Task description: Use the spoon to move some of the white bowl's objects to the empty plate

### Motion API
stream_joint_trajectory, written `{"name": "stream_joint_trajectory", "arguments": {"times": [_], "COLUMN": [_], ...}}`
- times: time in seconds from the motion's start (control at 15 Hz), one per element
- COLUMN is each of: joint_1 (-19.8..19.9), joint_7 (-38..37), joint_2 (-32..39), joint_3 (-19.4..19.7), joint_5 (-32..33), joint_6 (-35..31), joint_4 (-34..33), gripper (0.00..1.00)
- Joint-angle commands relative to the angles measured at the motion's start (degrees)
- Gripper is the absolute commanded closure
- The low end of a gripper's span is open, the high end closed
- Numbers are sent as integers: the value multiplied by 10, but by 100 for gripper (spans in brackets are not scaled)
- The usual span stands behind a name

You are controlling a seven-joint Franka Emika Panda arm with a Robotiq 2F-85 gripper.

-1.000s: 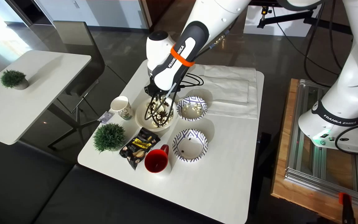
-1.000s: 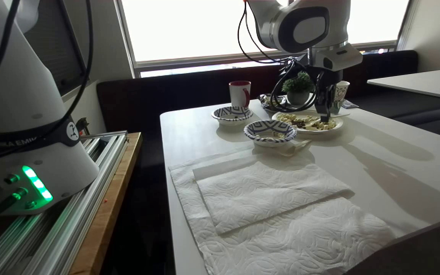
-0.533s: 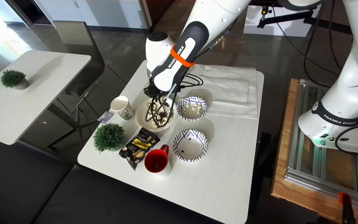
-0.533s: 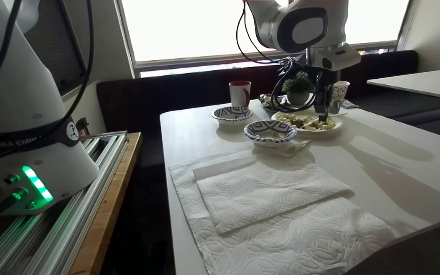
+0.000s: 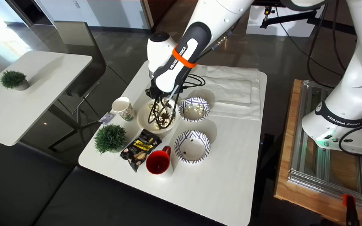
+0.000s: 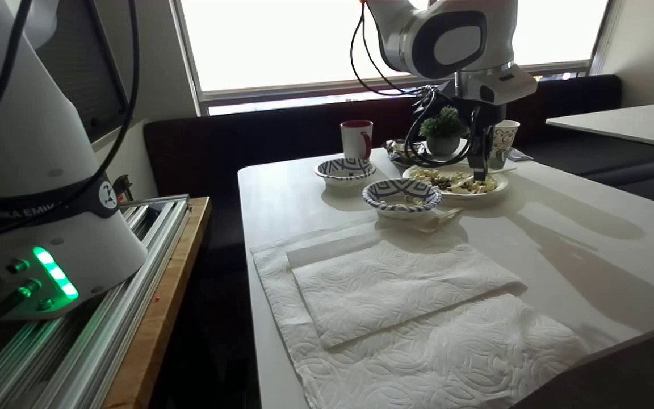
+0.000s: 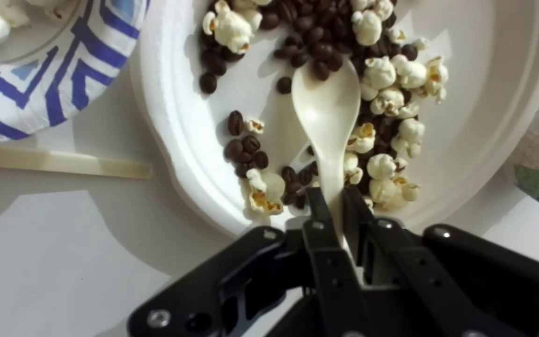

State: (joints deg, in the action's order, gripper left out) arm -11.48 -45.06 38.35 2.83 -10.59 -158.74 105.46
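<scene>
Beneath a wide, bright window [image 6: 304, 45], a dark bench [image 6: 247, 130] is seen along the far side of an exterior view, and before it a white table [image 6: 304, 210] is placed. As shown in the wrist view, the spoon [image 7: 325, 107], cream-coloured, is grasped by its handle, which is clamped in the gripper [image 7: 337, 201]; its head is held inside the white bowl [image 7: 527, 70] and pointed toward the far side, with dark beans [image 7: 314, 35] gathered at the tip and one or two lapped over it. Popcorn [image 7: 380, 72] is strewn with more beans to the right of the spoon, and a smaller scatter of both is seen at its left. On the table at the left of that view, a pale strip [image 7: 87, 164] is laid. In an exterior view, the white bowl is partly hidden beneath the arm [image 5: 176, 64]; it is flanked on the left by a paper cup [image 5: 123, 108] and on the right, just beside it, by a patterned bowl [image 5: 184, 105] in which some popcorn is held. Toward the near side, another patterned bowl [image 5: 196, 149], with two dark bits [image 5: 191, 140] in it, is placed to the right of a red-lined mug [image 5: 159, 163], while a black snack packet [image 5: 141, 149] and a potted plant [image 5: 110, 138] are ranged to the mug's left. Paper towels [image 5: 231, 91] are spread at the far right.
</scene>
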Motion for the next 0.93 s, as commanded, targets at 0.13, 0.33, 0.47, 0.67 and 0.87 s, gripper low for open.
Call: {"name": "stream_joint_trajectory", "arguments": {"times": [0.13, 0.33, 0.47, 0.67, 0.87], "joint_1": [29, 46, 60, 76, 89], "joint_7": [42, 60, 75, 96, 110], "joint_2": [-6, -6, -7, -9, -16], "joint_3": [-39, -58, -71, -83, -88], "joint_5": [-27, -43, -59, -86, -113], "joint_6": [46, 70, 86, 108, 125], "joint_4": [-6, -12, -16, -21, -25], "gripper": [97, 97, 97, 97, 97]}}
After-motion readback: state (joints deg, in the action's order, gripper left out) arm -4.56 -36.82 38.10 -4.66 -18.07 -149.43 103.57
